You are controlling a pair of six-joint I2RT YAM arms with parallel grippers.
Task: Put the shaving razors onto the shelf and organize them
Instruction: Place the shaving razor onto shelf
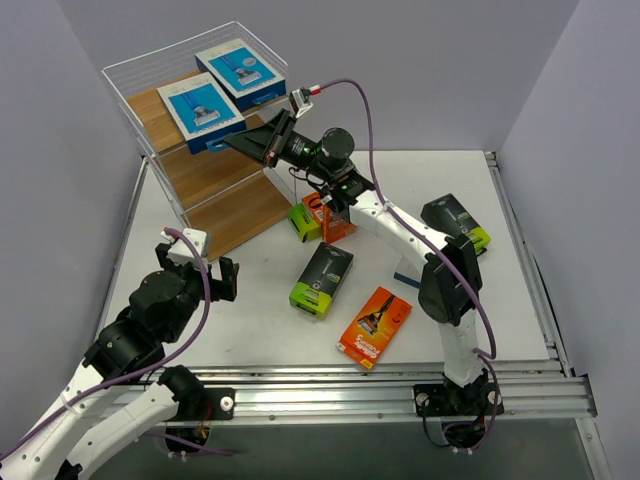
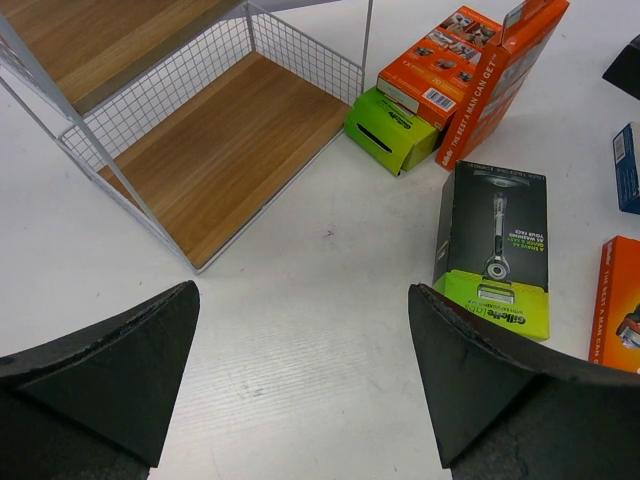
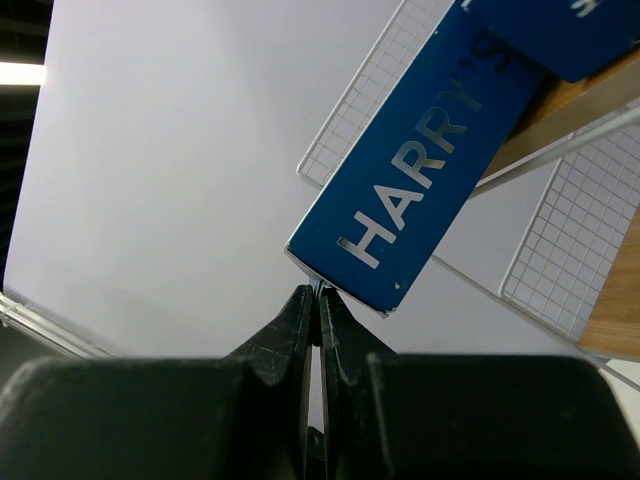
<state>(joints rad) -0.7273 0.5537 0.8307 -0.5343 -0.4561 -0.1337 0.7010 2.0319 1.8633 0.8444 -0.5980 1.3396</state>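
The shelf stands at the far left corner of the bench. Two blue-and-white razor packs lie flat and side by side on its top board, the far blue pack and the near blue pack.

The near one juts a little past the wire rim on the side facing the right arm. The right gripper reaches up to that end. Its fingers are pressed tight together, and in the wrist view their tips meet the pack's lower corner. I can't tell whether anything is pinched between them.

The other razors are down on the bench:
- A lime-ended pack and an orange pack sit touching each other, just beside the shelf's bottom board.
- A black pack with a lime end lies flat near the middle.
- A second orange pack lies closer to the near edge.
- Another black-and-lime pack rests toward the right edge, behind the right arm.

The left gripper hovers high over the near left part of the bench, just in front of the shelf. Its jaws are spread wide and hold nothing, with bare bench showing between them.
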